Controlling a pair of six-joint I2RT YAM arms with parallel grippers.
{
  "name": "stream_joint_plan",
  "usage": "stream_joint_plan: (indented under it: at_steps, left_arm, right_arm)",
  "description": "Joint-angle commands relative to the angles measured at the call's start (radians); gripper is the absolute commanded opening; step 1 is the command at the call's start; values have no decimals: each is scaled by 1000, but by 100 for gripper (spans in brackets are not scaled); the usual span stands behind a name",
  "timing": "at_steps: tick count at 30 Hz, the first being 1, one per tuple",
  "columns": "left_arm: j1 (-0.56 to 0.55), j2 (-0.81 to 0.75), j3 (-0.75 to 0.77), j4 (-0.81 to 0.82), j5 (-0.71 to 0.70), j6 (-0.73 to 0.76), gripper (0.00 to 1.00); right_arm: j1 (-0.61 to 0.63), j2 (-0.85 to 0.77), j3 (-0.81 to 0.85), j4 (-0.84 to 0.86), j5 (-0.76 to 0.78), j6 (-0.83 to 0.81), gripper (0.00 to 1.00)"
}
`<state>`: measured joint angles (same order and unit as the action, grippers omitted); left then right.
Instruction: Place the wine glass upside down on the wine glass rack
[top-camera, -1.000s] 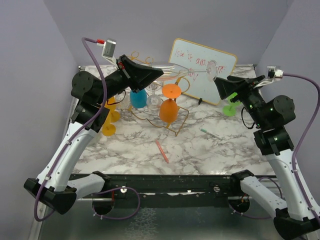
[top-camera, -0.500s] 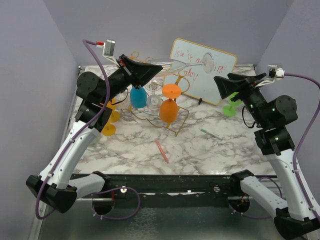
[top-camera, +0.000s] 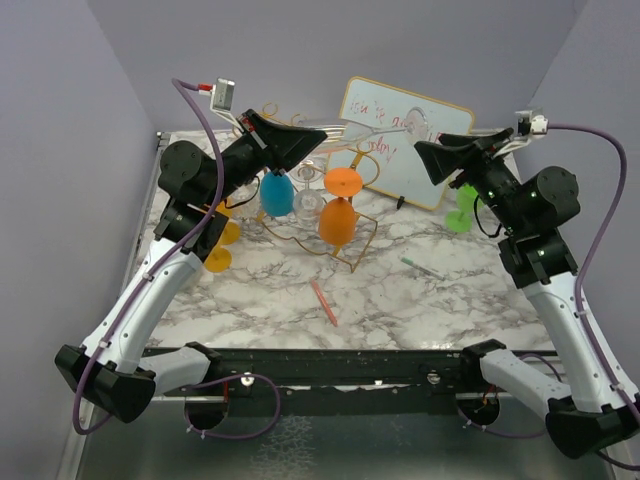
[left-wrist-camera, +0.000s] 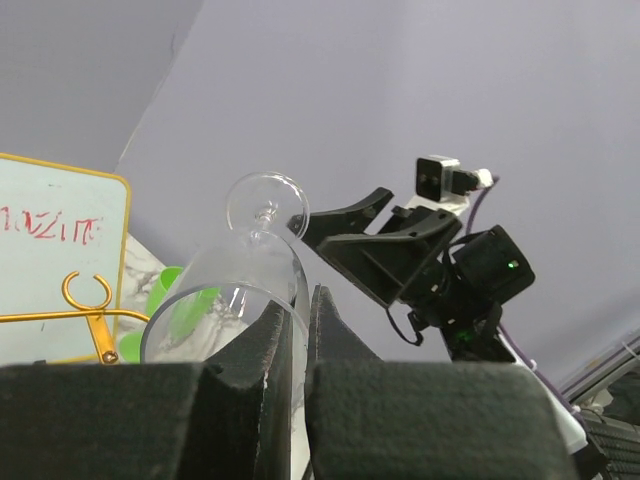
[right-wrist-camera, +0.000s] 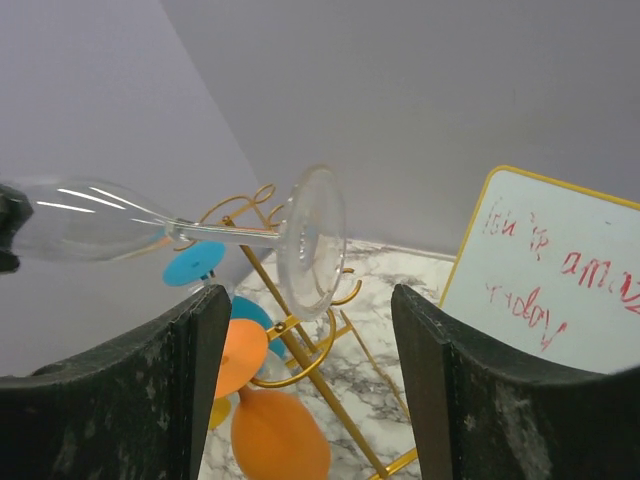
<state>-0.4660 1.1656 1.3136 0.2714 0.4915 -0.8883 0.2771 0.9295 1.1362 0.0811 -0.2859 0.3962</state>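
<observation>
So the clear wine glass (right-wrist-camera: 312, 240) is lying sideways in the air above the gold rack (right-wrist-camera: 297, 345), left claw (left-wrist-camera: 303, 320) clamped on its bowl rim, foot sitting untouched just beyond the tips of the wide-apart right claw (right-wrist-camera: 305, 300) fingers, whiteboard (right-wrist-camera: 560, 280) close behind.

Framed whiteboard (top-camera: 395, 165) with red writing leans at the bench's (top-camera: 400, 300) far edge — pink stick (top-camera: 323, 302) lies mid-bench, green glass (top-camera: 460, 220) near the right edge.

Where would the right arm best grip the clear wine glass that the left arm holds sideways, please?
Probably the thin stem just behind the round foot, coming from the foot end: the clear wine glass lies level, foot toward the open right fingers, and the left fingers occupy the bowl's rim.
</observation>
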Motion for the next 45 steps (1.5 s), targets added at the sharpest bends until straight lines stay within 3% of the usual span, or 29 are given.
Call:
stream_joint_plan:
  at_steps: [1, 10, 13, 16, 17, 22, 28, 30, 37, 41, 45]
  left_arm:
    - [-3, -7, -7, 46, 46, -31, 0]
    - [-3, -18, -25, 48, 72, -46, 0]
    - [-3, -23, -28, 48, 78, -44, 0]
    - [-3, -29, -37, 46, 81, -48, 0]
    - [-3, -33, -43, 45, 82, -47, 4]
    - [-3, -60, -67, -2, 70, -22, 15]
    - [-3, -131, -65, -202, 1, 97, 66]
    - [-3, -155, -52, -257, -11, 135, 76]
    - [-3, -215, 47, -539, -89, 325, 90]
    - [-3, -210, 54, -545, 15, 381, 95]
    - [-3, -127, 77, -528, 144, 314, 96]
  right_arm:
    - [4, 39, 35, 51, -44, 23, 67]
    - [4, 98, 50, 101, -92, 34, 43]
    - [4, 107, 55, 109, -121, 22, 27]
    - [4, 109, 61, 101, -130, -3, 4]
    - [4, 108, 64, 96, -125, -11, 1]
    - [5, 89, 68, 99, -117, -53, 1]
    - [4, 63, 69, 108, -144, -131, 1]
    - [4, 59, 57, 127, -169, -154, 1]
    - [5, 58, 40, 183, -388, -223, 1]
    - [6, 69, 35, 220, -525, -229, 1]
    - [6, 82, 20, 314, -654, -175, 1]
